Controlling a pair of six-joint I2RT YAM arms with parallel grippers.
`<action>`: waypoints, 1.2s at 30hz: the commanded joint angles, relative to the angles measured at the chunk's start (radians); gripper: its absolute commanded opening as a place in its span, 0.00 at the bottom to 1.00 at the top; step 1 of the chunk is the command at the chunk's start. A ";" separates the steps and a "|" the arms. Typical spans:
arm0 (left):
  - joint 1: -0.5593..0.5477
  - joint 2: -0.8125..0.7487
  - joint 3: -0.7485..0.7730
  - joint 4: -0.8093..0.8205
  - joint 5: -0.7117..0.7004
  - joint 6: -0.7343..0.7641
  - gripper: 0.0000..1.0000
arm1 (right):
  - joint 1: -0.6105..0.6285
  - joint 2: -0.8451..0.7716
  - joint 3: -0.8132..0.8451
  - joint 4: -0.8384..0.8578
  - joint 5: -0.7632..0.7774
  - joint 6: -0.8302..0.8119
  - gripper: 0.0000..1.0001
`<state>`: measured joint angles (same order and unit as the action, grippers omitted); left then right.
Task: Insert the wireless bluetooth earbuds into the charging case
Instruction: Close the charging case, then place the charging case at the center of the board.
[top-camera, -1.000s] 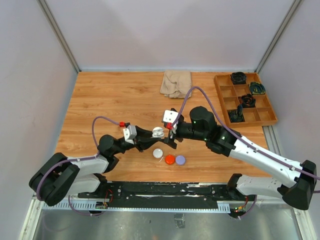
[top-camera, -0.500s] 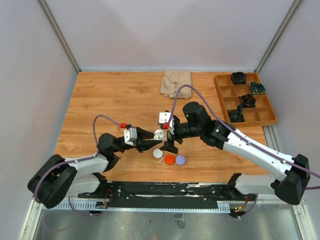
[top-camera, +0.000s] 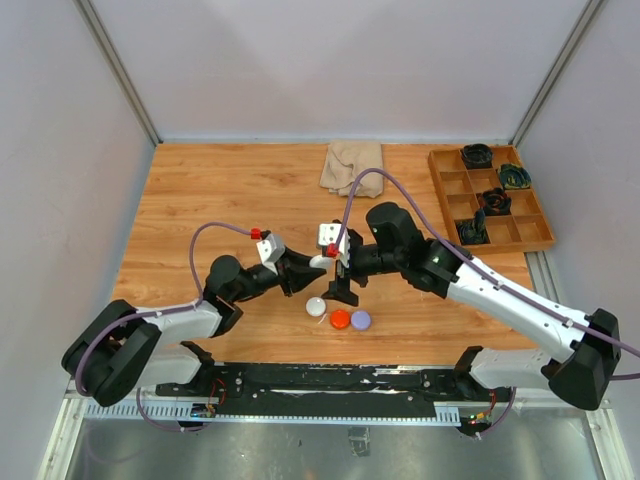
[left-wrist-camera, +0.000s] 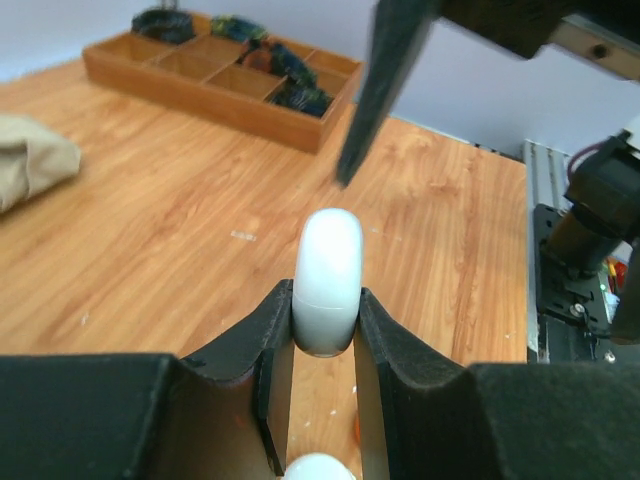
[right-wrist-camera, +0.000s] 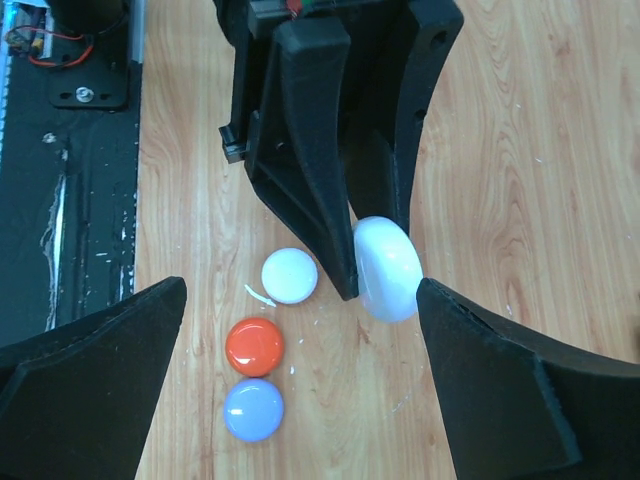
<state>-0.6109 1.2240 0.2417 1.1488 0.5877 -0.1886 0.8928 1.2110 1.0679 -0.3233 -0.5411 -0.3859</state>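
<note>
Three round plastic pucks (right-wrist-camera: 254, 346) on wooden bench (right-wrist-camera: 500, 100); left pincer (left-wrist-camera: 326, 300) clamps white glossy rounded case (left-wrist-camera: 330, 255); right pincer (right-wrist-camera: 300, 290) gapes wide, empty.

Right end effector (top-camera: 345, 283): jaws stood narrower and close in on the white charging case (right-wrist-camera: 388, 268) a second ago. Now they're spread wide, and the case touches neither finger in the wrist view.

Right arm (top-camera: 480, 290): elbow swung toward 11 o'clock during the first half second, and the wrist slid toward 9 o'clock. Almost no motion since.

Left end effector (top-camera: 303, 272): dipped toward 6 o'clock half a second ago, now back up toward 12–1 o'clock, taking the case along. The red cable fitting (top-camera: 256, 233) behind it shifted the same way.

Net result: the case now sits at roughly 10 o'clock of the right end effector in the top view.
</note>
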 joint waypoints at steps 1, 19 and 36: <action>0.008 0.009 0.034 -0.127 -0.133 -0.099 0.01 | -0.005 -0.041 0.001 -0.019 0.174 0.055 1.00; 0.007 0.186 0.285 -0.907 -0.240 -0.265 0.11 | -0.012 -0.147 -0.241 -0.022 0.701 0.396 0.99; 0.010 0.310 0.388 -1.042 -0.285 -0.313 0.60 | -0.113 -0.159 -0.294 -0.105 0.702 0.492 0.99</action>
<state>-0.6090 1.5726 0.6189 0.2062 0.3775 -0.5022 0.8417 1.0637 0.7795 -0.3771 0.1596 0.0509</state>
